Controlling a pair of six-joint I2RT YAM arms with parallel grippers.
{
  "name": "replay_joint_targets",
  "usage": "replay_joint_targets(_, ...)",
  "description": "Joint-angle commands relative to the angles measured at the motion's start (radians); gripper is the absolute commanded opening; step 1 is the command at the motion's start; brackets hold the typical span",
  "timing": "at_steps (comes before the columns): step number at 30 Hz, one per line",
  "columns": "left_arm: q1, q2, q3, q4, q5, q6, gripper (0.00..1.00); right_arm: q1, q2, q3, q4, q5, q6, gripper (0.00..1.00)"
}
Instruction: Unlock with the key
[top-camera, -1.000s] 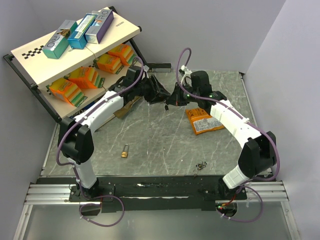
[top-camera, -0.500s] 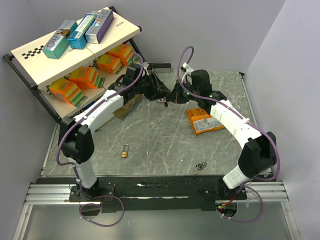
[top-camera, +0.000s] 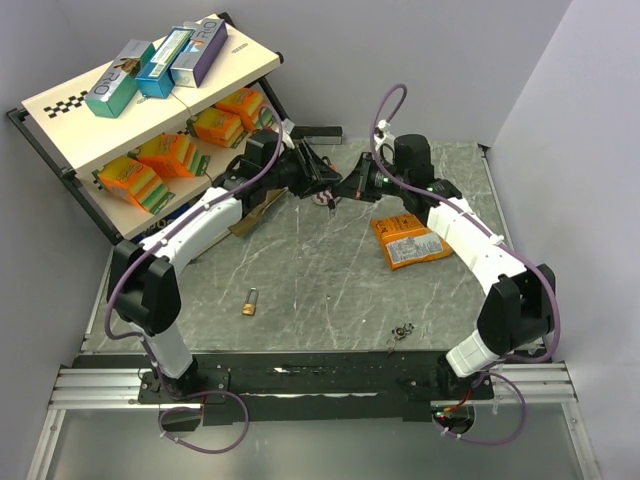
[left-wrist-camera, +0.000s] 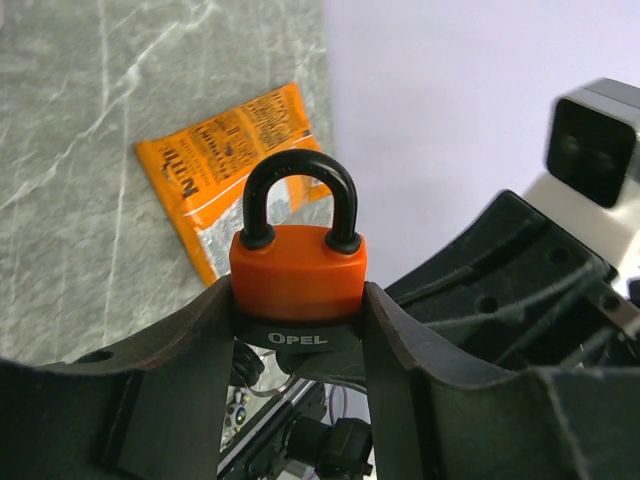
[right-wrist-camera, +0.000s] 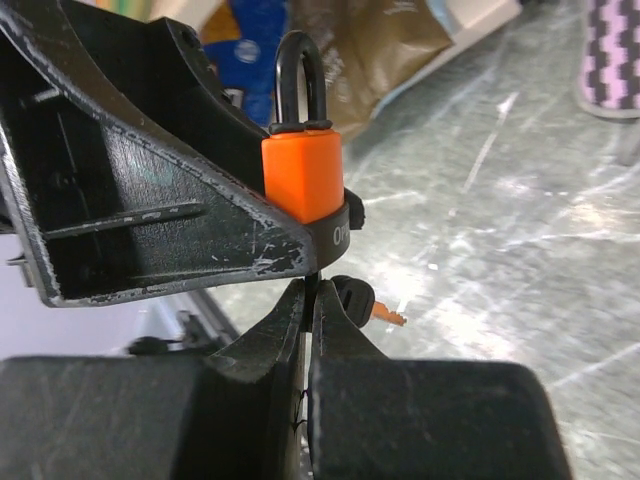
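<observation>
Padlock (left-wrist-camera: 298, 270) — orange body, black shackle closed — sits upright, clamped between the jaws of the left gripper (left-wrist-camera: 298, 305), which holds it in the air above the far side of the table (top-camera: 300, 270). The right gripper (right-wrist-camera: 312, 295) meets it from below, jaws pinched to a sliver on what we take to be the key (right-wrist-camera: 352, 294), whose head shows just beside the lock's base. We judge the step to be insertion or turning. Next we need a clean twist about the keyway — left hand firm — until the shackle pops.
</observation>
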Motion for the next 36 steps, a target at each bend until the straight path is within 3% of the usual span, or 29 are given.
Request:
replay_joint_targets(1, -0.120, -0.095, -0.052, 0.005, 0.308, -0.018, 0.01, -0.048, -0.057, 0.052, 0.411, 0.045, 0.117, 0.00)
replay_joint_targets(11, -0.120, -0.153, -0.088, 0.121, 0.332, 0.000, 0.01, -0.094, -0.061, 0.032, 0.455, -0.018, 0.201, 0.00)
replay_joint_targets(21, -0.122, -0.124, -0.033, 0.029, 0.288, 0.026, 0.01, -0.091, -0.097, 0.014, 0.351, -0.018, 0.054, 0.00)
replay_joint_targets(24, -0.117, -0.097, 0.026, -0.063, 0.193, 0.053, 0.01, -0.071, -0.117, -0.007, 0.233, -0.012, -0.058, 0.09)
replay_joint_targets(30, -0.078, -0.035, 0.053, -0.083, 0.153, 0.002, 0.01, -0.057, -0.209, -0.126, 0.136, -0.018, -0.158, 0.50)
replay_joint_targets(36, -0.036, 0.015, 0.103, -0.114, 0.139, 0.037, 0.01, -0.057, -0.327, -0.244, 0.007, 0.062, -0.225, 0.71)
